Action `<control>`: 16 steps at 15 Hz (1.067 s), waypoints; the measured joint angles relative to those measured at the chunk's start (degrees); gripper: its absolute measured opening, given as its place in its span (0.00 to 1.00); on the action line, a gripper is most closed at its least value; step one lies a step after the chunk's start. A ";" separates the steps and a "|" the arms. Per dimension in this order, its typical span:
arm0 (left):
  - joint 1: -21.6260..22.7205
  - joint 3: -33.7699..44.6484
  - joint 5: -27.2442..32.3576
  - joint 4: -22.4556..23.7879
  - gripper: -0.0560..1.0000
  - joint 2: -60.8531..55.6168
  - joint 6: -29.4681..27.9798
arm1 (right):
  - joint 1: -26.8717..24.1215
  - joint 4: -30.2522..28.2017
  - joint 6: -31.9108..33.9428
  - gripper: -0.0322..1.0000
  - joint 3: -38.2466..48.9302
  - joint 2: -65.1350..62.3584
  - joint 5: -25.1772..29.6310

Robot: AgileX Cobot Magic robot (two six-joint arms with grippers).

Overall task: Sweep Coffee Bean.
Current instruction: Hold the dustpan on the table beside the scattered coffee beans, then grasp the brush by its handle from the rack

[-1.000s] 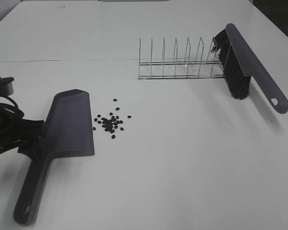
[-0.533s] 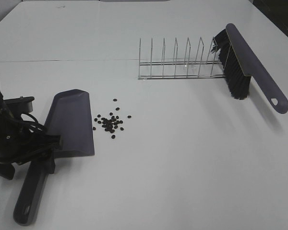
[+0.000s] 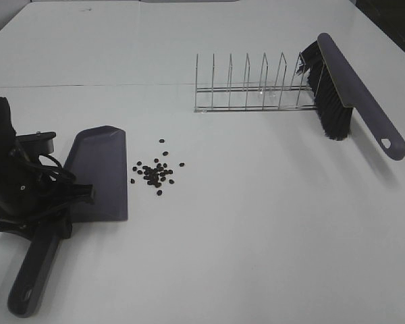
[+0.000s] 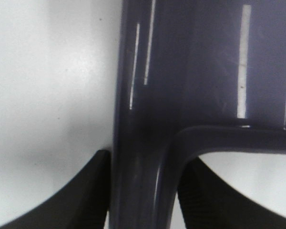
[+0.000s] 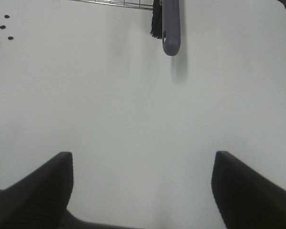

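Left gripper (image 4: 143, 167) clamped on grey dustpan (image 3: 101, 172) handle, coffee bean (image 3: 155, 173) cluster at dustpan's 3 o'clock, right gripper (image 5: 142, 164) spread wide

coffee beans (image 3: 155, 174) — about two dozen | dustpan (image 3: 101, 169) — 1 | brush (image 3: 354, 88) — 1 | wire rack (image 3: 256, 106) — 1

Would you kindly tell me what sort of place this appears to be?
Probably a robot test bench rather than a home: a bare white table carries staged props, a chrome wire rack with a grey hand brush leaning on it, and a cluster of dark coffee beans beside a grey plastic dustpan.
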 joint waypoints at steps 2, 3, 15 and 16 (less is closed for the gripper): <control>0.00 0.00 -0.06 0.06 0.37 0.00 -0.06 | 0.00 -0.63 1.83 0.76 -2.06 2.81 -0.97; 0.00 0.00 -0.06 0.06 0.37 0.00 -0.11 | 0.00 -1.26 2.52 0.76 -4.13 6.13 -1.83; -0.06 -0.11 1.09 1.95 0.37 0.00 0.11 | 0.00 -0.57 -1.66 0.76 -49.16 82.91 -2.69; -0.06 -0.11 1.09 2.01 0.37 0.00 0.80 | 0.00 1.15 -4.18 0.76 -53.46 88.75 -2.64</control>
